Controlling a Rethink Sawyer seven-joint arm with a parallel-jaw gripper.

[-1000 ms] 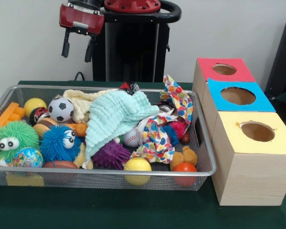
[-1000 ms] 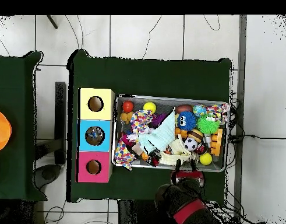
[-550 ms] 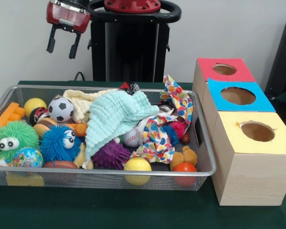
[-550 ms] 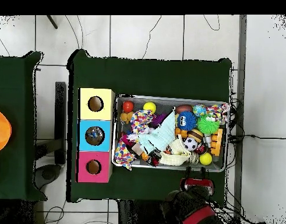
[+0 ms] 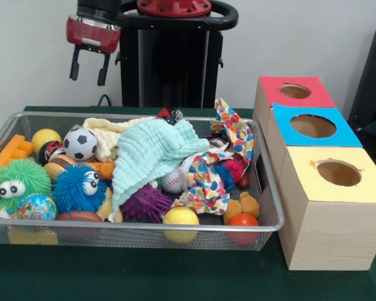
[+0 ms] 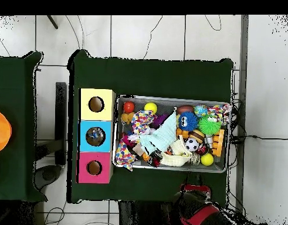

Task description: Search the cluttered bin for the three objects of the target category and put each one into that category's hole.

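Dark green cloth-covered table (image 5: 175, 276), white wall behind. A wire mesh bin (image 5: 263, 207) is packed with balls, fuzzy toys and cloths; which category is wanted cannot be told. The red-and-black gripper (image 5: 88, 68) is held high just beyond the bin's far edge, towards the end away from the boxes, jaws parted and empty, so the bare table lies below it. Three wooden hole-topped boxes (image 5: 329, 232) are set beside the bin's other end; hardly any gap is left between.
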